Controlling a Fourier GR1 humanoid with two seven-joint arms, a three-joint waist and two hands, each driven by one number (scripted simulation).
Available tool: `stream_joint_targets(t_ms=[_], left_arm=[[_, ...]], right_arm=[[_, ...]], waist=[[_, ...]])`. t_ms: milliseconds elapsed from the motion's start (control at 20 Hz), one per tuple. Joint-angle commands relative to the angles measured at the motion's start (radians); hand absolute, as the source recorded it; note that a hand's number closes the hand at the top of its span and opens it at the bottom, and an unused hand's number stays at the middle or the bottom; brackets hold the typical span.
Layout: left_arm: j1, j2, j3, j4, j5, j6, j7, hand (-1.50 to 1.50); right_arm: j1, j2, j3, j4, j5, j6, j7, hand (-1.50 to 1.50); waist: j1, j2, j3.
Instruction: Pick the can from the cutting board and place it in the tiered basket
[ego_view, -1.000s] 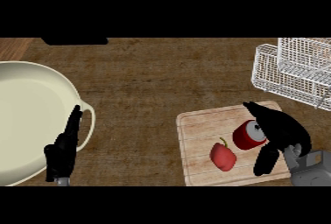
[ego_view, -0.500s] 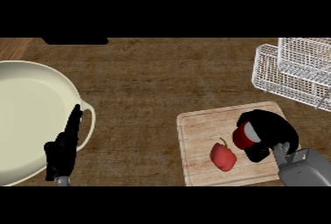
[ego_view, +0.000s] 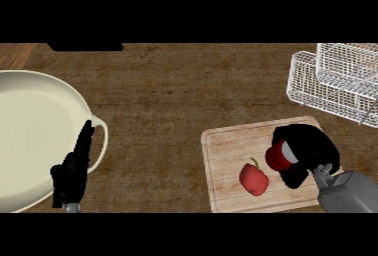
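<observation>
In the head view, a brown wooden surface (ego_view: 170, 90) is seen from steeply above. A pale cutting board (ego_view: 225, 145) lies at the lower right of it. The can (ego_view: 279, 156), red with a pale top, is seen over the right part of the board, and whether it rests on the wood cannot be told. Any writing on its label is too small to be read.

The can is enclosed by the right hand (ego_view: 311, 145). Its black fingers (ego_view: 295, 179) are curled round the can from above and from the right, so that much of the can is hidden. The grey forearm (ego_view: 351, 192) comes in from the lower right corner.

A red fruit (ego_view: 254, 179) with a small green stem lies on the board just left of the can, apart from the hand.

The white wire basket (ego_view: 332, 90) stands at the upper right, a narrow gap away from the board.

A large cream bowl (ego_view: 29, 130) fills the left side. The left hand (ego_view: 70, 175) is seen at the bowl's right rim, fingers straight and pointing up, with nothing held.

A dark object (ego_view: 85, 46) lies at the top left edge.
</observation>
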Motion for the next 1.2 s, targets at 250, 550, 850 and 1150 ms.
stream_joint_targets(t_ms=[250, 550, 850, 1150], left_arm=[[0.088, -0.01, 0.012, 0.033, 0.027, -0.014, 0.029, 0.0], [0.085, -0.024, 0.0, 0.015, 0.025, -0.014, 0.05, 0.0], [0.069, -0.022, 0.011, 0.042, 0.028, -0.027, 0.033, 0.0], [0.088, -0.058, -0.03, 0.016, -0.002, -0.006, 0.063, 0.0]], right_arm=[[0.216, -0.375, -0.326, 0.238, -0.1, -0.153, -0.494, 1.5], [0.209, -0.437, -0.601, 0.415, -0.326, -0.159, -0.752, 1.5], [0.161, -0.515, -0.852, 0.48, -0.555, -0.048, -0.784, 1.5], [0.173, -0.646, -1.015, 0.474, -0.602, -0.008, -0.877, 1.5]], waist=[[-0.063, 0.019, -0.004], [-0.049, 0.012, -0.008], [-0.052, 0.008, -0.012], [-0.04, 0.008, -0.012]])
